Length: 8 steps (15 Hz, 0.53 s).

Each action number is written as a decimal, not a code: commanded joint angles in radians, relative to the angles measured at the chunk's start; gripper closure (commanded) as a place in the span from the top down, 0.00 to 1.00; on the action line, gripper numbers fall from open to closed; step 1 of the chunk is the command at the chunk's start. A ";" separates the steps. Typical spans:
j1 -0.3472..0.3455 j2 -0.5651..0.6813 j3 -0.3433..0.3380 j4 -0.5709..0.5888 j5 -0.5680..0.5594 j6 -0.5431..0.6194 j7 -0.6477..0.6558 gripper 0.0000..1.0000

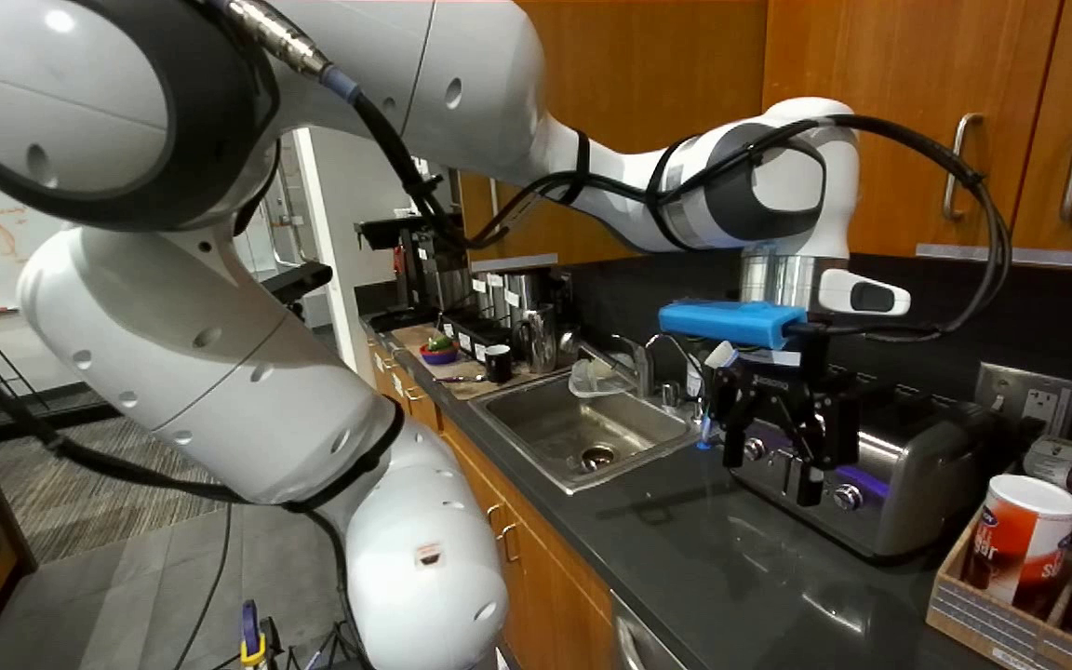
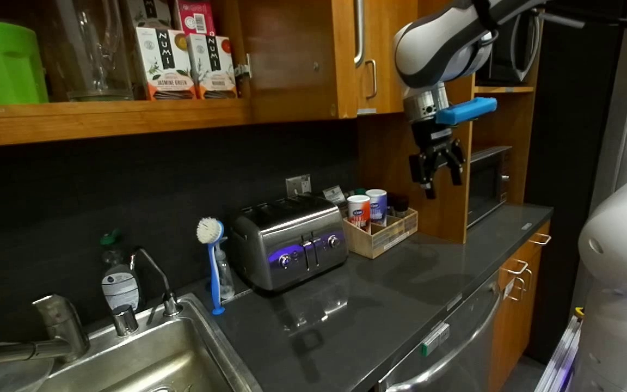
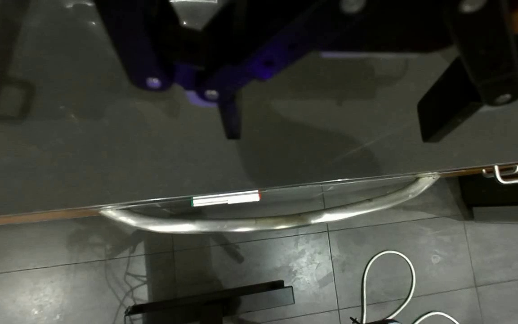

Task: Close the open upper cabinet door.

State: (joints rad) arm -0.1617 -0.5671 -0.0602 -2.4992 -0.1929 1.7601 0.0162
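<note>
The upper cabinet door stands open. In an exterior view its inner face (image 2: 294,60) sticks out from the shelf opening, with the hinge (image 2: 243,66) at its fixed edge and a long handle (image 2: 359,32) at its free edge. Its outer face shows in an exterior view (image 1: 662,79), partly hidden behind the arm. My gripper (image 1: 769,476) hangs fingers down over the counter, lower than the door and on its outer side, apart from it. It also shows in an exterior view (image 2: 444,184). In the wrist view the gripper (image 3: 332,136) is open and empty, and the door is out of view.
A toaster (image 2: 292,239) and a wooden box (image 2: 381,239) with cans stand below. Neighbouring shut doors (image 1: 908,84) are beside the open one. A shelf (image 2: 112,117) holds a green cup and tea boxes. A sink (image 1: 582,423) and an upright brush (image 2: 214,272) are near the toaster.
</note>
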 commanded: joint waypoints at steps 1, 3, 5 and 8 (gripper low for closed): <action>0.022 -0.048 -0.022 0.000 0.030 -0.009 -0.006 1.00; 0.027 -0.078 -0.030 -0.003 0.059 -0.003 -0.008 1.00; 0.029 -0.116 -0.039 -0.007 0.087 0.008 -0.009 1.00; 0.029 -0.178 -0.050 -0.010 0.126 0.020 -0.012 1.00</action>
State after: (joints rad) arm -0.1448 -0.6663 -0.0911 -2.4966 -0.1018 1.7687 0.0122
